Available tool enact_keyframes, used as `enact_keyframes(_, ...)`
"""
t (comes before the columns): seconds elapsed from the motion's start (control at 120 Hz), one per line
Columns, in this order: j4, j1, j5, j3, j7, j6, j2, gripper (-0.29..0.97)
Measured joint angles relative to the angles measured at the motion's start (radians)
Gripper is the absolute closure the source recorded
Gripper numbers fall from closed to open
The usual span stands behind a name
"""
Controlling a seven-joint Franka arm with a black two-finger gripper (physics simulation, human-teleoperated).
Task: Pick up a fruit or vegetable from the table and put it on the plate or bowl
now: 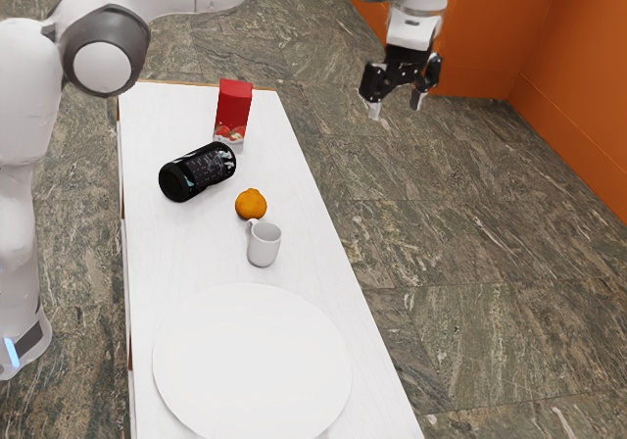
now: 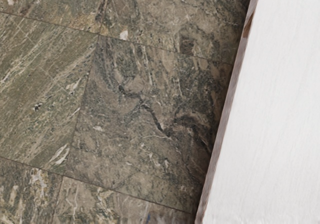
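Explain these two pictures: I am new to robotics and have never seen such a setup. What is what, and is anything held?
The white machine is a simulated robot arm; its black gripper hangs open and empty over the floor, beside the table. One picture comes from a side camera, the other from a camera on the hand, looking down at floor and table edge. On the table are a red carton, a black can on its side, an orange fruit, a white mug and a white plate.
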Motion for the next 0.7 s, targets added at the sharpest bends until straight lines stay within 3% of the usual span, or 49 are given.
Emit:
enact_keyframes(0.075, -0.005, 0.078, 0.012, 0.004, 0.014, 0.027, 0.086, 0.00)
enact_keyframes(0.183, -0.006, 0.097, 0.018, 0.003, 0.032, 0.076, 0.173, 0.00)
enact_keyframes(0.483, -0.005, 0.099, 0.022, 0.002, 0.066, 0.176, 0.297, 0.00)
enact_keyframes(0.7, -0.006, 0.171, 0.029, 0.004, 0.084, 0.227, 0.346, 0.00)
